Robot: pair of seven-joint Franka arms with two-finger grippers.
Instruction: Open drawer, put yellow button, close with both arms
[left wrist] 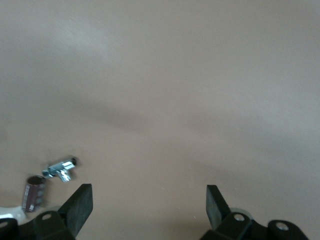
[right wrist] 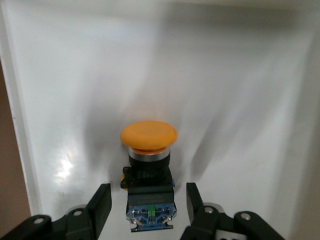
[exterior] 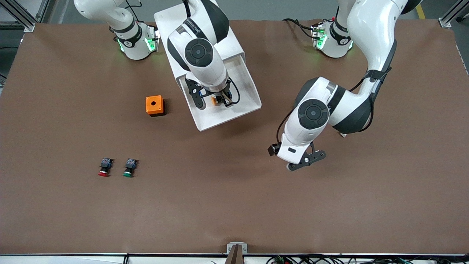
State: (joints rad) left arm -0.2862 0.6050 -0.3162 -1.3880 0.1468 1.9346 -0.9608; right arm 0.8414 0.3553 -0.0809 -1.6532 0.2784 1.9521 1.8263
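Observation:
The drawer [exterior: 246, 85] stands pulled out of the white cabinet [exterior: 165, 19], toward the front camera. The yellow button [exterior: 216, 99] lies on the drawer's white floor [right wrist: 240, 100]. In the right wrist view its yellow cap [right wrist: 148, 135] points away from the wrist and its bluish block sits between the fingers. My right gripper [exterior: 215, 102] is low in the drawer, open, with a gap on each side of the button [right wrist: 148, 194]. My left gripper [exterior: 307, 161] is open and empty over bare table toward the left arm's end [left wrist: 149, 197].
An orange cube with a hole [exterior: 154, 105] stands beside the open drawer, toward the right arm's end. A red-capped button [exterior: 104, 167] and a green-capped button [exterior: 129, 168] lie side by side nearer the front camera.

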